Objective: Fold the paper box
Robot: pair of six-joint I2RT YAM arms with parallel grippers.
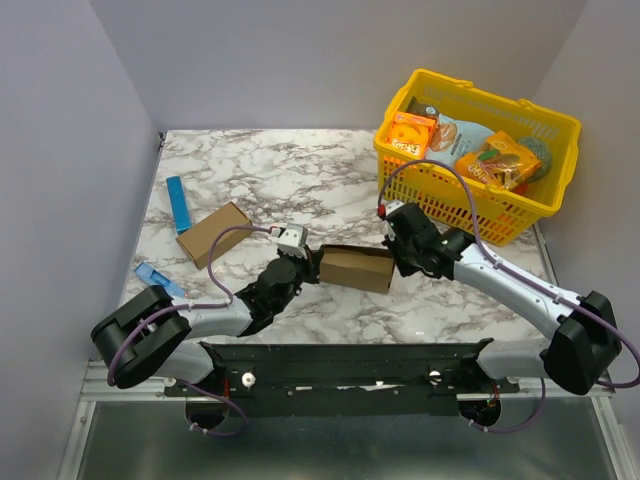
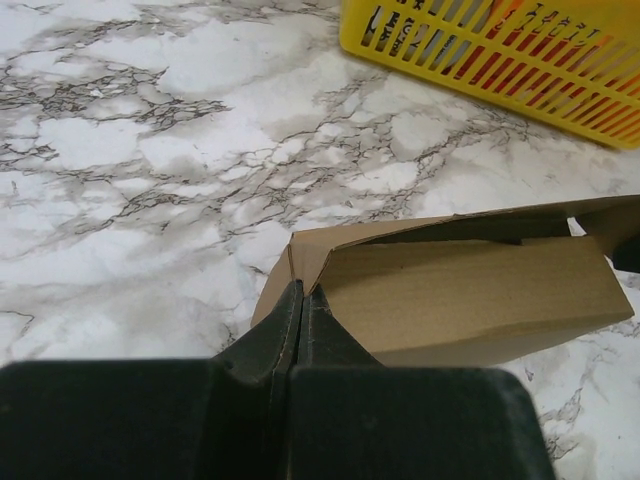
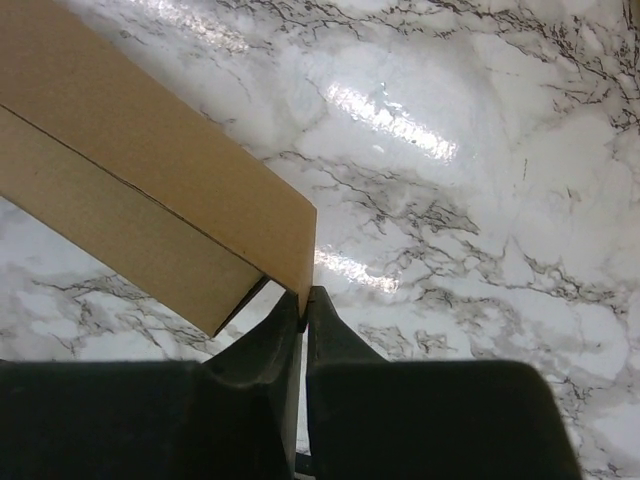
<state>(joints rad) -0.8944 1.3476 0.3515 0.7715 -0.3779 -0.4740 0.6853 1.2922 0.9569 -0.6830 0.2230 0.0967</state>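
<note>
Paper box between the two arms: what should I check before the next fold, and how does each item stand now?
1. Left pincer shut on a corner of the paper box: ok.
2. Right pincer shut on the corner at the opposite end: ok.
3. Box fully closed: not ok. In the left wrist view a long flap gapes open along the far edge.
4. Box resting on the table rather than lifted: cannot tell.
5. Other brown carton apart from the box: ok.
6. Yellow basket apart from the box: ok.
</note>
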